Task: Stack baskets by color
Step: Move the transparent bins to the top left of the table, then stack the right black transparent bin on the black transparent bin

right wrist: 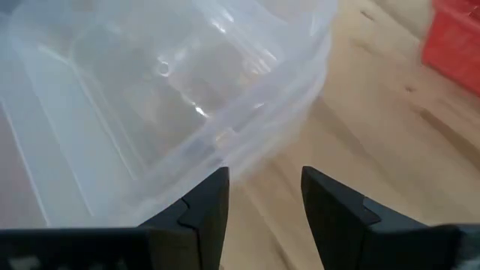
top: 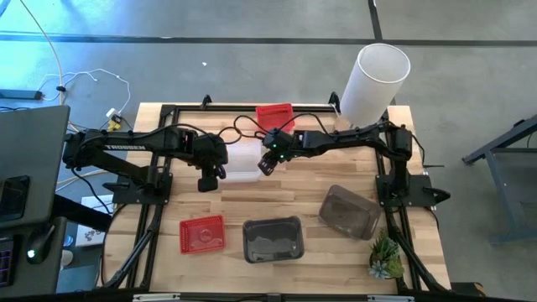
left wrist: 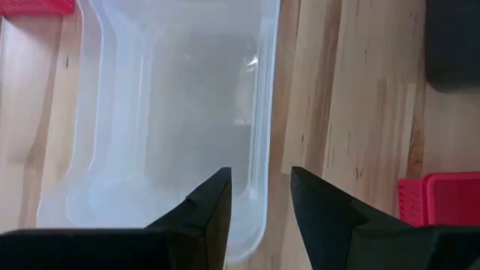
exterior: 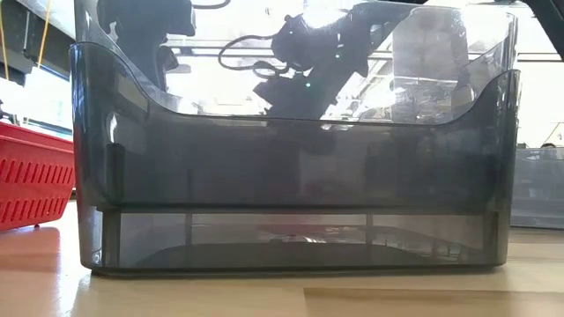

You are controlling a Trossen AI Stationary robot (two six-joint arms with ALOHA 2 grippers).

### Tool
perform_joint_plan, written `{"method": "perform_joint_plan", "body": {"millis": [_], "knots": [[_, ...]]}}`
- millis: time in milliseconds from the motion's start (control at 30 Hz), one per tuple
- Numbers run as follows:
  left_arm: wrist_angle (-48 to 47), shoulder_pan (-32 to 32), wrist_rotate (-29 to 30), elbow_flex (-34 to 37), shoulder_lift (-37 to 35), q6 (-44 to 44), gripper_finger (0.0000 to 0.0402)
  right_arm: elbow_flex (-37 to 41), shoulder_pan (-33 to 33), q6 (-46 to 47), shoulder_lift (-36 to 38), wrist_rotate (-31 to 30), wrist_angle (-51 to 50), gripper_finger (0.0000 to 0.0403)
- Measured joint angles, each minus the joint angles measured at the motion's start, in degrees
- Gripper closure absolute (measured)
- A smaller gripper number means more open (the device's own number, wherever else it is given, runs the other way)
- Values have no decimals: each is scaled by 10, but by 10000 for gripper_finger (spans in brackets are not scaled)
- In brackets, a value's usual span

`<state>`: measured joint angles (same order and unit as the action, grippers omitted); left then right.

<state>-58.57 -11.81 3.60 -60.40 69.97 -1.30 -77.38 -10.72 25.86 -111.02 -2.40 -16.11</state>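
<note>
A nested stack of clear baskets (top: 242, 167) rests on its base at the table's middle, between my two grippers. My left gripper (top: 205, 183) hangs open above the stack's left end, its fingers on either side of the rim (left wrist: 259, 150) without touching it. My right gripper (top: 265, 165) slants down, open, over the stack's right corner (right wrist: 225, 142), also clear of it. One red basket (top: 274, 114) stands at the far edge and another (top: 202, 233) near left. Dark grey baskets sit near centre (top: 272, 239) and near right (top: 348, 211).
A tall white cylinder (top: 373, 82) stands at the far right corner and a small green plant (top: 385, 257) at the near right corner. In the low view the near grey baskets (exterior: 291, 211), nested in two, fill the picture, with a red basket (exterior: 31, 176) beside them.
</note>
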Motion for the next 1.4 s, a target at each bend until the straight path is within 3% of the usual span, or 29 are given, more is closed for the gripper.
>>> {"method": "perform_joint_plan", "body": {"millis": [367, 600, 933, 1400], "knots": [[-1, 0, 0, 0, 0, 0, 277, 0, 3, 23, -6, 26, 72, 247], [-1, 0, 0, 0, 0, 0, 277, -1, 3, -20, 3, 36, 51, 247], [27, 13, -17, 0, 0, -17, 277, -6, 11, -78, 81, 36, -106, 247], [50, 40, -17, 0, 0, -18, 277, -6, 112, -87, 164, -33, -333, 247]]}}
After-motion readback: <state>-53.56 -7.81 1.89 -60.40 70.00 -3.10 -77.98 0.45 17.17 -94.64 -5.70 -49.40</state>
